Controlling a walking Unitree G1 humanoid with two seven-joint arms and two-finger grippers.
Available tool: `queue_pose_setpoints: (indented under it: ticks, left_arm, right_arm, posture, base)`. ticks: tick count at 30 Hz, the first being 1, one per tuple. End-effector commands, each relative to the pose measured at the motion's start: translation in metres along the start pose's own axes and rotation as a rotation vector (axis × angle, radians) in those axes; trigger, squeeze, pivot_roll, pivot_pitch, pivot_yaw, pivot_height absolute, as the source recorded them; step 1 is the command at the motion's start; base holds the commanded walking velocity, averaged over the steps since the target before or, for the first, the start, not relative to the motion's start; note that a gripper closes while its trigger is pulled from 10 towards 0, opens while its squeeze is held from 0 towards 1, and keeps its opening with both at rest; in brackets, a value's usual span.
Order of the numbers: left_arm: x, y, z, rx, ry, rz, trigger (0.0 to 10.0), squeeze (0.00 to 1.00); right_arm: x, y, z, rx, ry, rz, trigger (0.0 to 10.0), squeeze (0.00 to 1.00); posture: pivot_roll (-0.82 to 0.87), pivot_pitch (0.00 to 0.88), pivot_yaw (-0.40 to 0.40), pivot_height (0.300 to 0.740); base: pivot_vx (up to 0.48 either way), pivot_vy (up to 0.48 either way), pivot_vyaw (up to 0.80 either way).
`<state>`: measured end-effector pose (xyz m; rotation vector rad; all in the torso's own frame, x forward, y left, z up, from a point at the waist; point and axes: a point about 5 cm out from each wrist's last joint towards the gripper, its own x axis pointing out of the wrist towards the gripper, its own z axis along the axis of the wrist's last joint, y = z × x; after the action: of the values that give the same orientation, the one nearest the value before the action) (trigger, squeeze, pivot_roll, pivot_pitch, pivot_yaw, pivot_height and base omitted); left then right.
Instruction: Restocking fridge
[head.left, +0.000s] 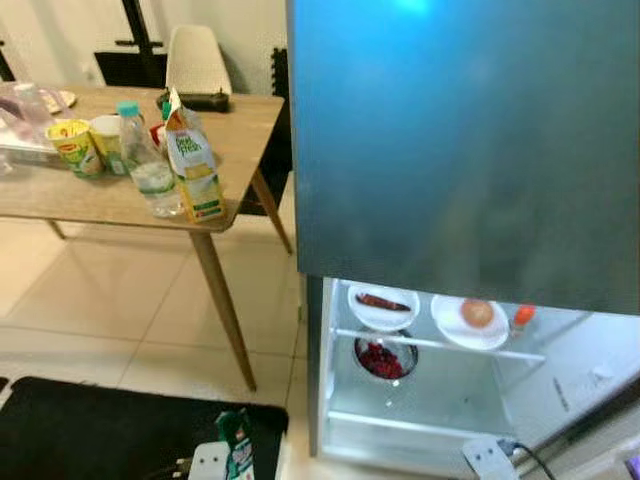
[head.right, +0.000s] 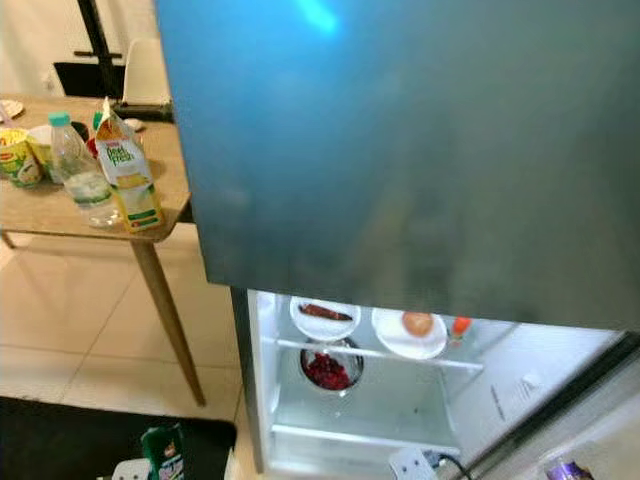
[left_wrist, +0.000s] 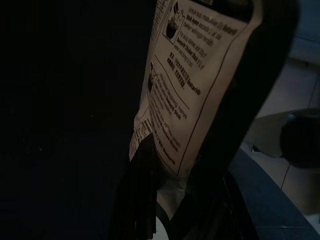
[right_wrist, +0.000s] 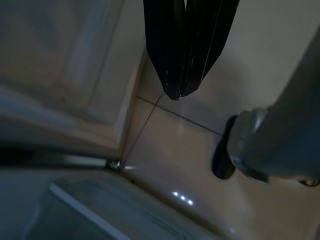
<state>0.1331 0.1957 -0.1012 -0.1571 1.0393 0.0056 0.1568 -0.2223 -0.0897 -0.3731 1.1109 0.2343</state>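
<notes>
From my remote station, reading left to right: a wooden table stands on the tiled floor and carries, at its near corner, one yellow cup, one pale cup just beside it, one clear water bottle with a teal cap, and one upright juice carton with its spout open — four items I can count with confidence; further things at the table's far left are too blurred to name. One pale chair stands behind the table. Low in the head view, over a black mat, the left gripper holds one green-and-white packet; the wrist view shows its black fingers closed on the packet's printed back, so the task's item is in hand, beside the fridge rather than in it. To the right, the blue-grey fridge door covers the upper half, and below it the lit compartment stands open: on the glass shelf I count two white plates — one with a dark reddish strip of food, one with a round brownish item — plus one small orange-capped bottle. Under the shelf sits one bowl of red pieces. The right gripper hangs over pale tile, its two fingers pressed together with nothing between them.
</notes>
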Motion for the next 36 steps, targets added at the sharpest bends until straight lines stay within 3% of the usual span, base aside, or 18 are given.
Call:
queue_pose_setpoints:
  ticks: [1, 8, 31, 36]
  left_arm:
    - [0.0, -0.003, -0.003, 0.005, 0.015, -0.014, 10.0, 0.0]
    - [0.0, -0.003, -0.004, -0.003, 0.015, -0.014, 10.0, 0.0]
    - [0.0, -0.008, -0.007, -0.052, 0.014, -0.05, 10.0, 0.0]
    - [0.0, -0.009, -0.007, -0.056, 0.015, -0.051, 10.0, 0.0]
  right_arm:
    - [-0.001, -0.003, -0.004, 0.001, 0.012, -0.005, 10.0, 0.0]
    - [-0.001, -0.003, -0.004, -0.002, 0.012, -0.005, 10.0, 0.0]
    - [0.0, 0.005, -0.004, 0.015, 0.004, 0.057, 10.0, 0.0]
    - [0.0, 0.007, -0.005, 0.02, 0.015, 0.074, 10.0, 0.0]
  posture:
    - [-0.1, 0.0, -0.035, 0.74]
    - [-0.1, 0.0, -0.035, 0.74]
    - [-0.1, 0.0, -0.034, 0.74]
    - [-0.1, 0.0, -0.033, 0.74]
  base:
    - [0.0, -0.465, 0.0]
    - [0.0, -0.412, 0.0]
    - [0.0, 0.0, 0.0]
    - [0.0, 0.0, -0.73]
